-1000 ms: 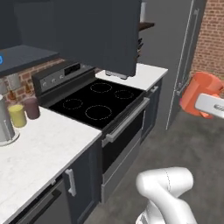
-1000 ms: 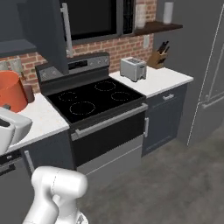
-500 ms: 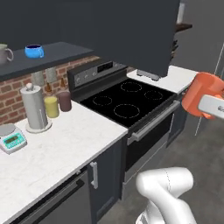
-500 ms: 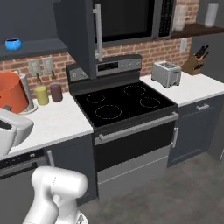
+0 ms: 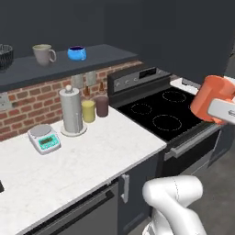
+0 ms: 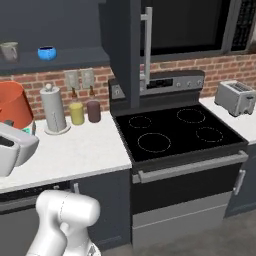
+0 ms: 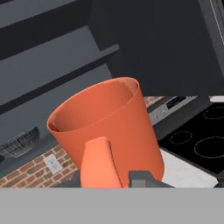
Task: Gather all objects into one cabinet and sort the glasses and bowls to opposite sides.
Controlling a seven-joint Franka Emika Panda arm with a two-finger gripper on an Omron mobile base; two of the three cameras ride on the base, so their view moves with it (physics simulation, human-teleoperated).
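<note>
My gripper (image 7: 119,174) is shut on the orange tumbler (image 7: 109,127), held upright in the air. The tumbler (image 5: 209,97) hangs over the stove's front edge in the left base view, and the tumbler (image 6: 14,102) sits at the far left of the right base view. On the dark cabinet shelf (image 5: 98,57) stand the beige mug (image 5: 43,53) and the blue vessel (image 5: 76,53), with the striped dark bowl (image 5: 4,56) at its left end. The bowl (image 7: 19,142) also shows low left in the hand view. The mug (image 6: 9,50) and blue vessel (image 6: 47,52) stay apart from my gripper (image 6: 14,131).
On the white counter (image 5: 92,156) stand a paper towel holder (image 5: 71,110), a yellow canister (image 5: 88,111), a maroon canister (image 5: 102,106) and a white scale (image 5: 44,138). A black stove (image 6: 170,132) lies right of them, then a toaster (image 6: 235,97). An open cabinet door (image 6: 125,50) hangs above the stove.
The whole picture has shifted as the base turned left; the stove slid right and the shelf with mug, blue vessel and bowl came into view. The tumbler stays gripped.
</note>
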